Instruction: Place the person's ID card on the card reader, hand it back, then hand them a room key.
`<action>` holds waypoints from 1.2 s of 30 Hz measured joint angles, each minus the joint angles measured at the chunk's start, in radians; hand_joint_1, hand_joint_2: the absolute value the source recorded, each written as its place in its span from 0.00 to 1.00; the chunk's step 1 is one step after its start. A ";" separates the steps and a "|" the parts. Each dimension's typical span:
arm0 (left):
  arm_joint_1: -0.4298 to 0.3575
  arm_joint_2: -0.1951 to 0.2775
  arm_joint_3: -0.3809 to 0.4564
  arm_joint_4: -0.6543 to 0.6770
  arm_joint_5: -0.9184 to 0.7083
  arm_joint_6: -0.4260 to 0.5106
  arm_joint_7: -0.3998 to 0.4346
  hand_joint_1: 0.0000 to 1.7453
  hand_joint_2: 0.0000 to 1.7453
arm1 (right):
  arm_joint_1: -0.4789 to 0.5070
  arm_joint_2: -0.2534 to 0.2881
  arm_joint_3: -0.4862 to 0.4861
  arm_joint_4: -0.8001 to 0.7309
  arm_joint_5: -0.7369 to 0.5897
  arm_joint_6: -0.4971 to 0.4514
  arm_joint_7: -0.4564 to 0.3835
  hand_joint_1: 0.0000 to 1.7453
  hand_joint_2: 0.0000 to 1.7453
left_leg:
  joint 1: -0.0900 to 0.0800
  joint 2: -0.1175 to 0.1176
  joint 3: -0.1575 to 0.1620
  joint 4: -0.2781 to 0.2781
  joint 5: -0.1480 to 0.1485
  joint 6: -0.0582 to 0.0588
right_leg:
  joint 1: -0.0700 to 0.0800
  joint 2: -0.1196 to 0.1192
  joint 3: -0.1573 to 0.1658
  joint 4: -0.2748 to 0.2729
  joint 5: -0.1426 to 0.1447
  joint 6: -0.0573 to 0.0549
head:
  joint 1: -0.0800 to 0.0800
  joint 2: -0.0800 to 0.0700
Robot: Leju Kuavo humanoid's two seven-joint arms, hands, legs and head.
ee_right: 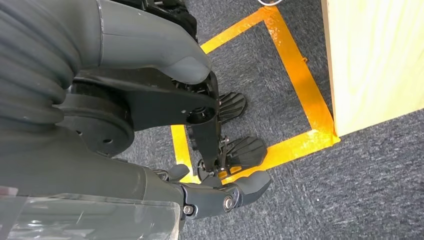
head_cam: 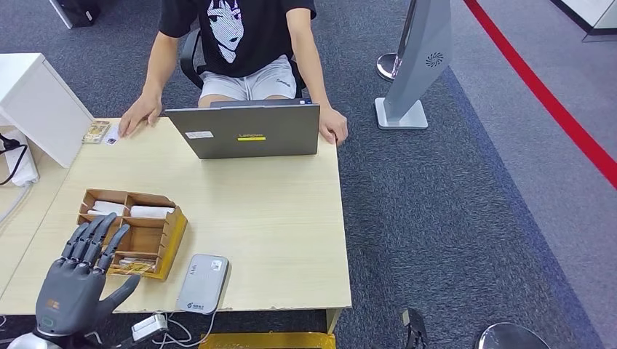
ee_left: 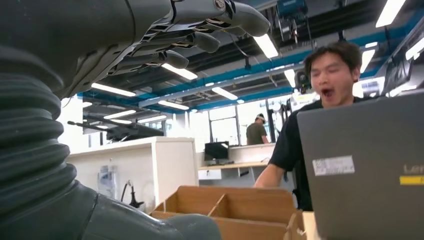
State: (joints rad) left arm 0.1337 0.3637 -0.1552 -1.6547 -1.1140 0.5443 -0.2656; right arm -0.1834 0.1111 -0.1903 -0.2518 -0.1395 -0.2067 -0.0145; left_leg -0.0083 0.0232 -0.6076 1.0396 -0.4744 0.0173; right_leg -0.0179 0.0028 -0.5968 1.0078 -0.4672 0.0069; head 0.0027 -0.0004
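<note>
A person [head_cam: 240,43] sits behind a grey laptop [head_cam: 251,132] at the table's far side. Their hand [head_cam: 140,115] rests by a small white card [head_cam: 111,136] at the far left of the table [head_cam: 276,218]. The grey card reader [head_cam: 202,283] lies at the near edge. Beside it stands a wooden compartment box [head_cam: 132,233] with white and printed cards in it. My left hand [head_cam: 81,276] hovers over the near left corner, fingers spread and holding nothing, close to the box [ee_left: 235,205]. My right hand [ee_right: 220,197] hangs below the table beside its edge, holding nothing.
A white cabinet [head_cam: 36,102] stands at the table's left, with cables [head_cam: 14,163] beside it. A grey floor stand [head_cam: 415,65] rises to the right of the person. Yellow tape [ee_right: 300,85] marks the carpet by the table's near corner. A patterned card [head_cam: 95,131] lies next to the white one.
</note>
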 joint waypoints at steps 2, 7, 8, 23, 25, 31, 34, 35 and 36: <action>0.005 0.016 0.000 0.000 0.003 -0.014 0.009 0.00 1.00 | 0.000 -0.001 -0.001 0.000 0.002 0.001 0.000 0.00 1.00 | 0.000 0.000 0.000 0.000 0.000 0.000 | 0.000 0.000 0.000 0.000 0.000 0.000 | 0.000 0.000; 0.003 0.026 -0.001 0.009 -0.015 -0.014 0.033 0.00 1.00 | 0.001 -0.002 -0.001 0.000 0.013 -0.002 0.003 0.00 1.00 | 0.000 0.000 0.000 0.000 0.000 0.000 | 0.000 0.000 0.000 0.000 0.000 0.000 | 0.000 0.000; -0.001 0.025 -0.001 0.017 -0.022 -0.007 0.038 0.00 1.00 | 0.000 -0.002 -0.001 0.000 0.016 -0.003 0.004 0.00 1.00 | 0.000 0.000 0.000 0.000 0.000 0.000 | 0.000 0.000 0.000 0.000 0.000 0.000 | 0.000 0.000; -0.121 -0.013 -0.015 0.248 -0.029 0.021 0.037 0.00 1.00 | -0.009 -0.002 -0.001 -0.001 0.043 -0.011 0.023 0.00 1.00 | 0.000 -0.001 0.000 0.000 0.000 0.000 | 0.000 -0.001 0.001 0.000 0.000 0.000 | 0.000 0.000; -0.129 -0.015 -0.017 0.262 -0.029 0.021 0.037 0.00 1.00 | -0.009 -0.001 -0.001 -0.001 0.045 -0.012 0.023 0.00 1.00 | 0.000 -0.001 0.000 0.000 0.000 0.000 | 0.000 -0.001 0.001 0.000 0.000 0.000 | 0.000 0.000; -0.137 -0.025 -0.017 0.279 -0.038 0.068 0.037 0.00 1.00 | -0.009 0.000 -0.001 -0.001 0.052 -0.016 0.024 0.00 1.00 | 0.000 -0.001 0.000 0.000 0.000 0.000 | 0.000 -0.001 0.001 0.000 0.000 0.000 | 0.000 0.000; -0.136 -0.036 -0.017 0.279 -0.052 0.127 0.015 0.00 1.00 | -0.010 0.002 -0.001 -0.001 0.055 -0.019 0.025 0.00 1.00 | 0.000 -0.001 0.000 0.000 0.000 0.000 | 0.000 -0.001 0.001 0.000 0.000 0.000 | 0.000 0.000; -0.134 -0.044 -0.013 0.275 -0.058 0.138 -0.010 0.00 1.00 | -0.010 0.003 -0.001 -0.001 0.056 -0.020 0.025 0.00 1.00 | 0.000 -0.001 0.000 0.000 0.000 0.000 | 0.000 -0.001 0.001 0.000 0.000 0.000 | 0.000 0.000; -0.129 -0.058 -0.004 0.266 -0.064 0.144 -0.045 0.00 1.00 | -0.010 0.004 -0.001 -0.001 0.058 -0.022 0.025 0.00 1.00 | 0.000 -0.001 0.000 0.000 0.000 0.000 | 0.000 -0.001 0.001 0.000 0.000 0.000 | 0.000 0.000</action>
State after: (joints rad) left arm 0.0046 0.3059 -0.1592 -1.3892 -1.1779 0.6878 -0.3106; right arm -0.1935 0.1152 -0.1911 -0.2529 -0.0820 -0.2285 0.0103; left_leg -0.0085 0.0224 -0.6075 1.0397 -0.4743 0.0174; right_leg -0.0181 0.0018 -0.5957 1.0078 -0.4669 0.0070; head 0.0026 -0.0004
